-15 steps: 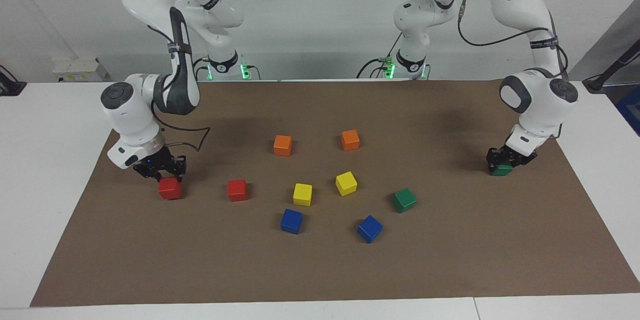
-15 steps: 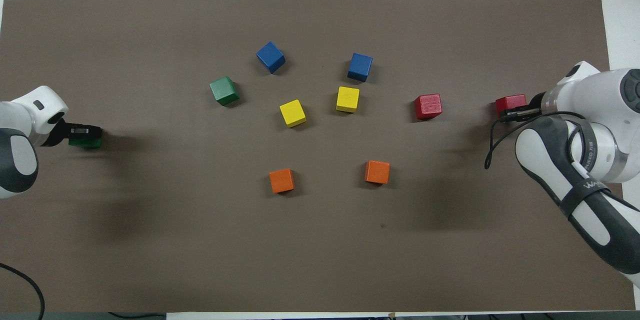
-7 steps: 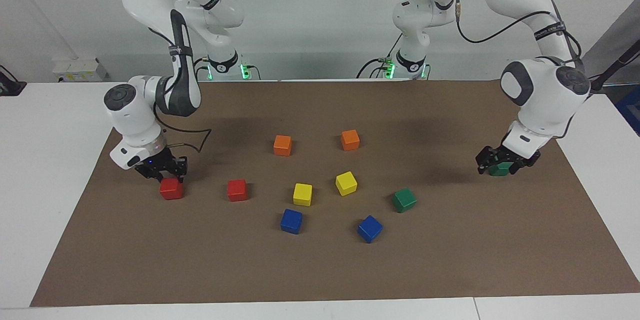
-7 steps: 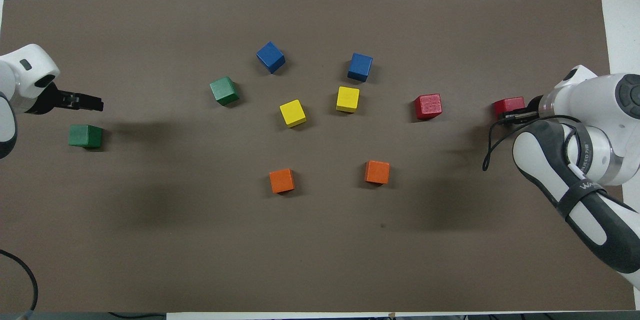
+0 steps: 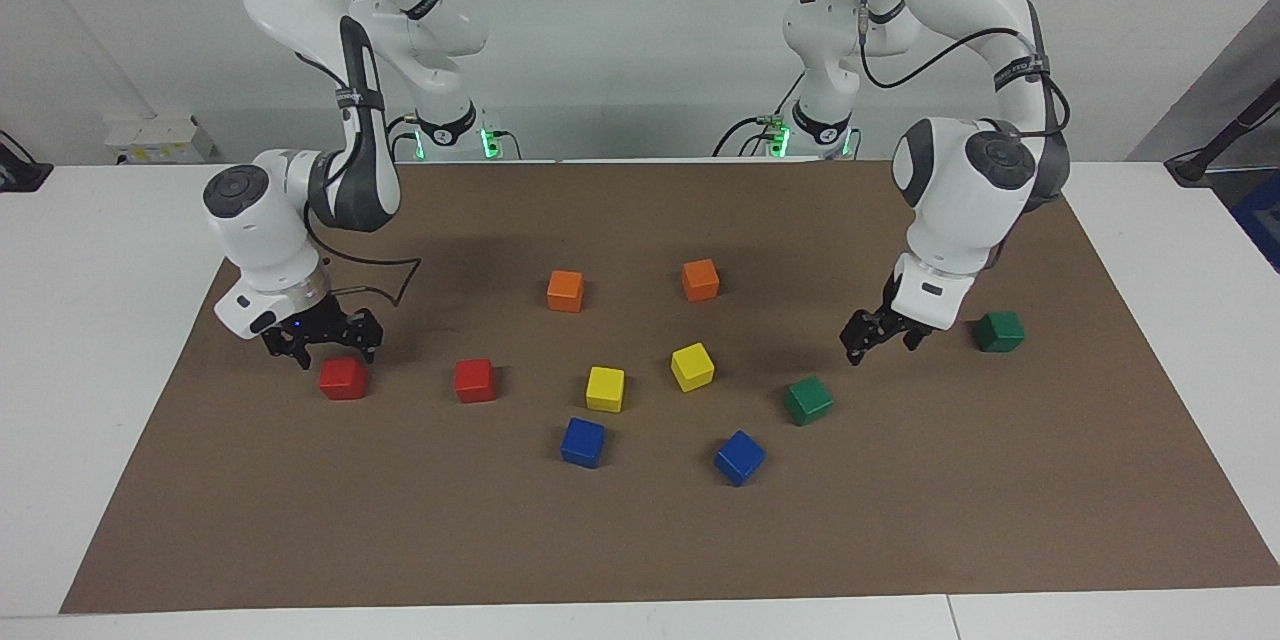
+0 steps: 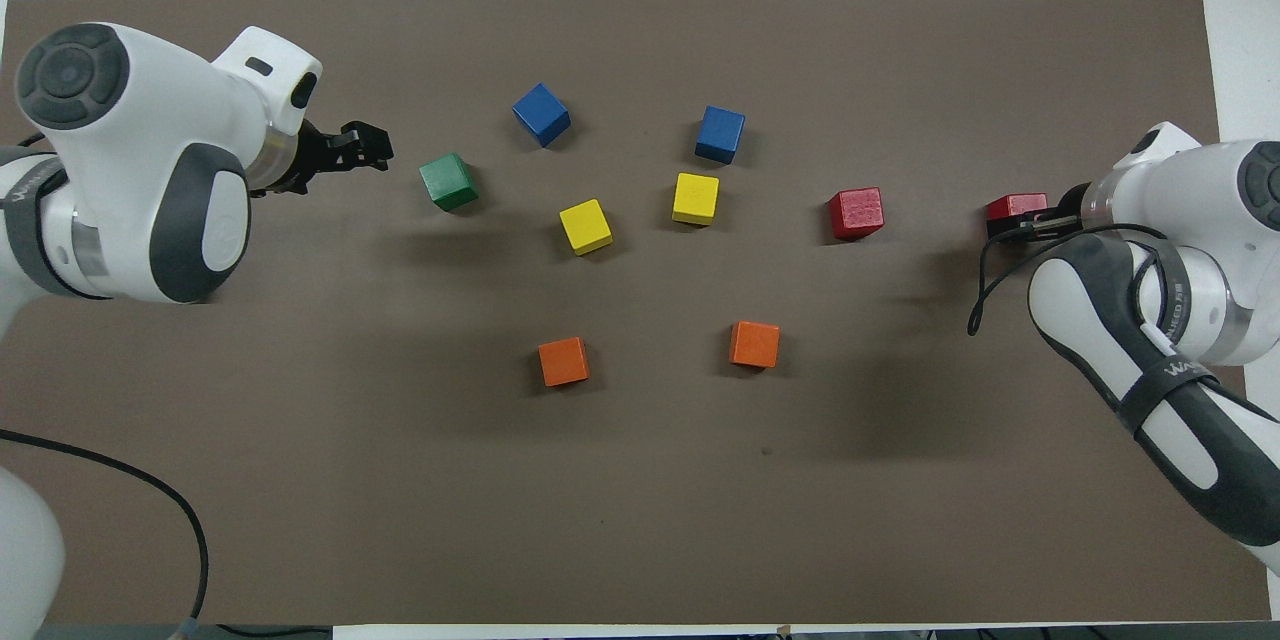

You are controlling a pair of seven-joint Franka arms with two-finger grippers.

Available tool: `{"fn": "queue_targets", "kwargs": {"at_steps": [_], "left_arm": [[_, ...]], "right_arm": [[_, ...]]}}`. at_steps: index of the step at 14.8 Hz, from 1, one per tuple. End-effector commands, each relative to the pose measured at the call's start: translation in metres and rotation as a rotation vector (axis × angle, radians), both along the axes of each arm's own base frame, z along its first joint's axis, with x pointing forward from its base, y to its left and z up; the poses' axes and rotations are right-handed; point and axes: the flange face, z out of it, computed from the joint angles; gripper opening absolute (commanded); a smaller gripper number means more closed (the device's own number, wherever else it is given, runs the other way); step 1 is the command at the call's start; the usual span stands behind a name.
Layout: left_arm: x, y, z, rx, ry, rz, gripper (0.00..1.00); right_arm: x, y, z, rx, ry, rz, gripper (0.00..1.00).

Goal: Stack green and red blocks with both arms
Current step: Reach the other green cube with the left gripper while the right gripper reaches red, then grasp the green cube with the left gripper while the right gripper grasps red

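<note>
While the left claw (image 5: 882, 338) now hangs with fingers apart over bare mat between the two green blocks, a second ago it was clamped down on the outer green block (image 5: 1000, 331), which sits released toward the left arm's end of the table, on its own and not stacked. The claw has since travelled inward and appears, in my judgement, bound for the inner green block (image 5: 808, 400), which lies near the blue cubes (image 5: 739, 457) and just ahead of the claw as the overhead view shows it (image 6: 360, 148). At the right arm's end, the right claw (image 5: 322, 344) has likewise parted its fingers within the last second and has risen slightly; it stands just above the outer red block (image 5: 343, 377), empty, with the block resting on the brown mat (image 5: 640, 540). The inner red block (image 5: 474, 380) stands beside it, apart, untouched. Orange cubes (image 5: 565, 290) and yellow cubes (image 5: 605, 388) remain in the middle, of no concern to the job. Assessment: both outer blocks look to have been set down as bases; no stack exists yet, and each arm must next fetch its matching inner block. Risk noted: the inner green block sits turned at an angle, so the claw may need to rotate to square up.
</note>
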Motion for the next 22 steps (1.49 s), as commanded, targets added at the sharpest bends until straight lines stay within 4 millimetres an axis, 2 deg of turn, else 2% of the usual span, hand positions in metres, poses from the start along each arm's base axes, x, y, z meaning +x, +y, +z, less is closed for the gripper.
{"fn": "queue_targets", "kwargs": {"at_steps": [1,2,4,6,8,12,15,16,19,22], "left_arm": [[0.023,-0.026,-0.034,0.012,0.020,0.065,1.00],[0.025,-0.027,-0.039,0.022,0.015,0.067,1.00],[0.027,-0.039,-0.058,0.022,-0.009,0.124,1.00],[0.028,-0.032,-0.061,0.033,-0.022,0.137,1.00],[0.029,-0.031,-0.067,0.030,-0.024,0.154,1.00],[0.019,-0.034,-0.095,0.014,-0.046,0.174,1.00],[0.018,-0.035,-0.096,0.014,-0.049,0.171,1.00],[0.018,-0.035,-0.098,0.015,-0.046,0.171,0.89],[0.012,-0.037,-0.104,0.033,-0.036,0.155,0.00],[0.012,-0.037,-0.102,0.070,-0.044,0.126,0.00]], "right_arm": [[0.027,0.052,0.062,0.022,0.012,-0.082,1.00],[0.035,0.072,0.073,0.027,0.017,-0.096,1.00],[0.040,0.118,0.078,0.034,0.003,-0.100,1.00],[0.038,0.152,0.063,0.036,-0.007,-0.058,1.00],[0.027,0.172,0.047,0.037,-0.005,-0.028,1.00],[0.004,0.172,0.005,0.040,-0.027,-0.017,1.00],[-0.003,0.169,-0.009,0.038,-0.023,-0.014,1.00],[-0.006,0.169,-0.015,0.040,-0.029,-0.012,1.00],[-0.010,0.169,-0.026,0.040,-0.029,-0.012,1.00],[-0.008,0.170,-0.034,0.042,-0.036,-0.015,1.00]]}}
